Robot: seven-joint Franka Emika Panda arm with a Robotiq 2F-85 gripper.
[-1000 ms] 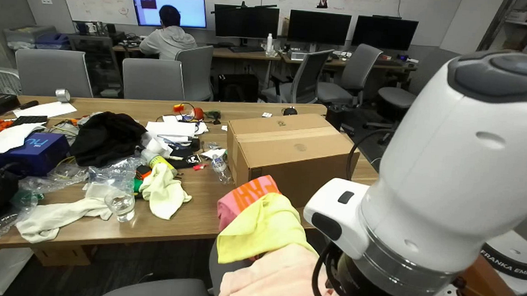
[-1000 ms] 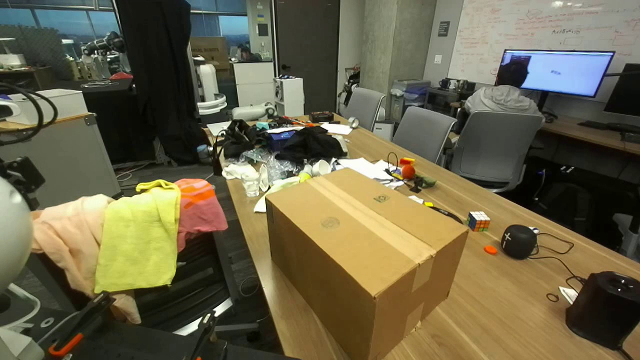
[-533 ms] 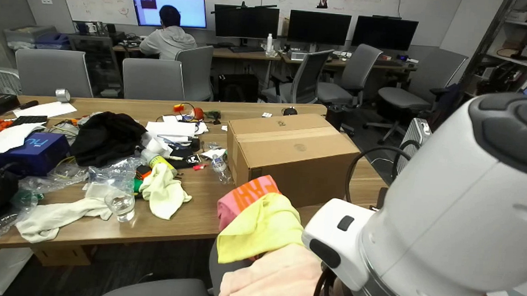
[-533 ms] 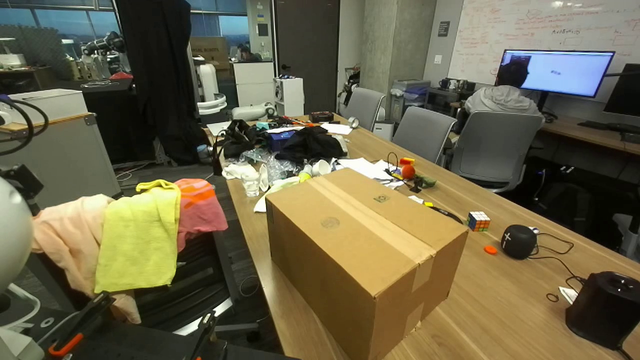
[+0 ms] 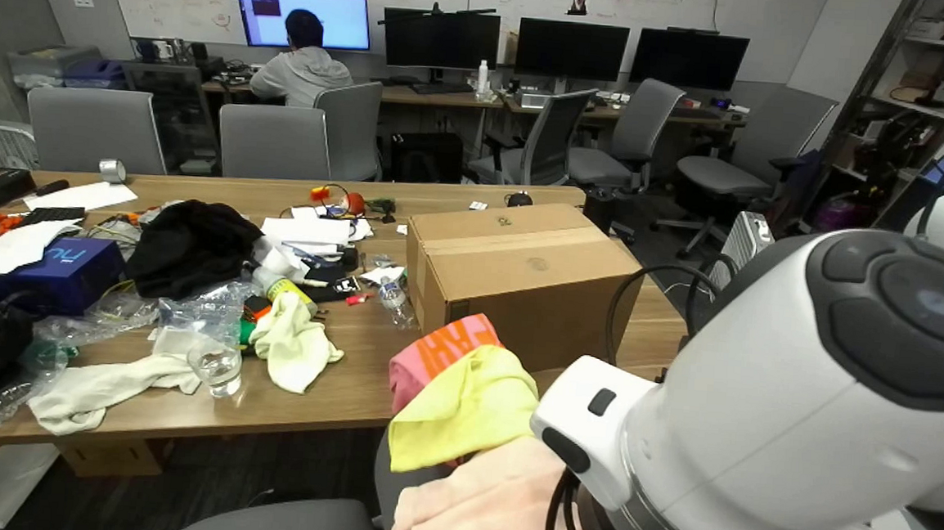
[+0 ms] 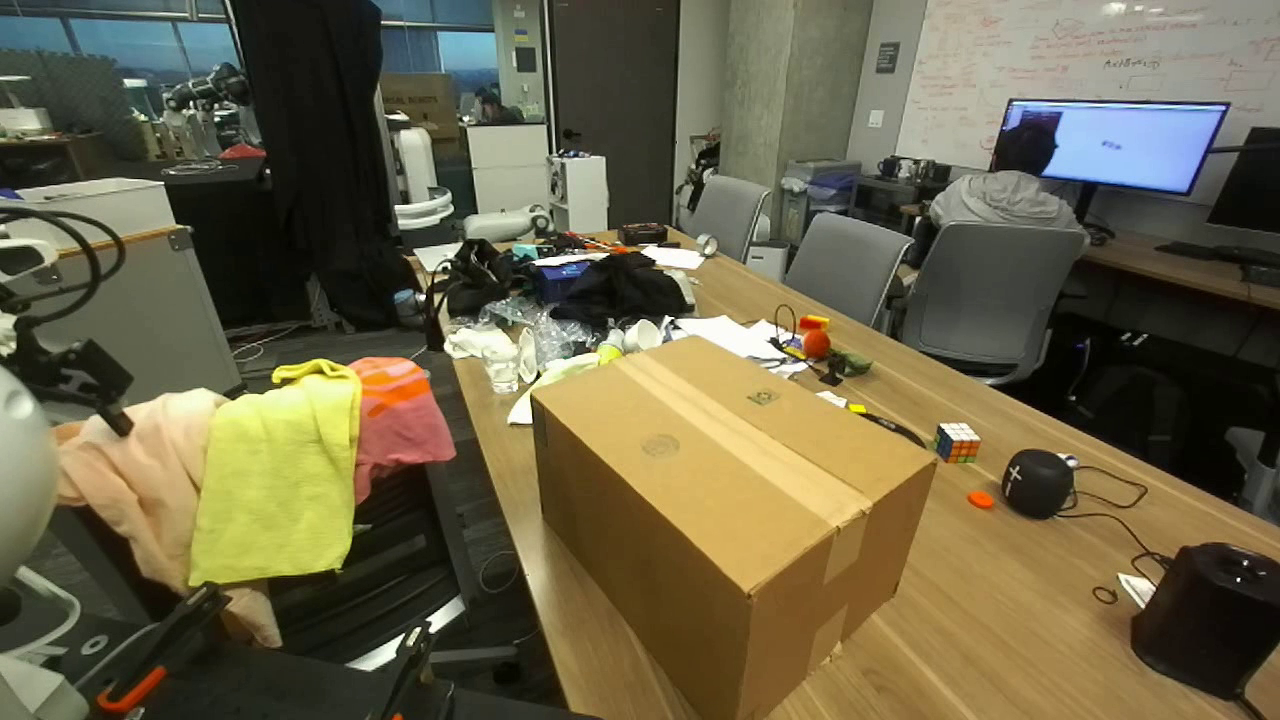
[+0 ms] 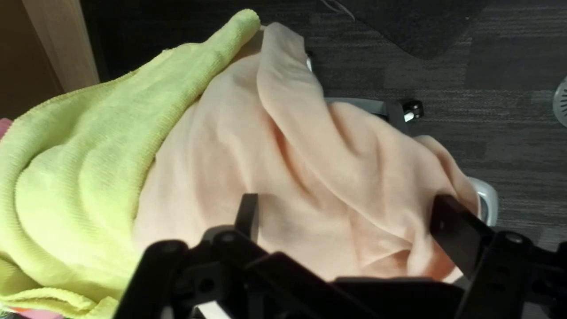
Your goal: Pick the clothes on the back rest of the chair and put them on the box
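Note:
Three cloths hang over a chair's back rest: a peach cloth, a yellow cloth and a pink and orange cloth. The closed brown cardboard box stands on the table beside the chair. In the wrist view, my gripper is open, its fingers wide apart over the peach cloth, with the yellow cloth to the left. In an exterior view the black gripper shows at the left edge, by the peach cloth's top. Whether it touches is unclear.
The wooden table carries a clear cup, a bottle, pale cloths and a black cloth. A speaker and a puzzle cube lie beyond the box. A black surface with orange-handled clamps is near the chair.
The arm has lowered in an exterior view. The black gripper has come further into view at the left edge, over the peach cloth. The cloths and box look almost unchanged.

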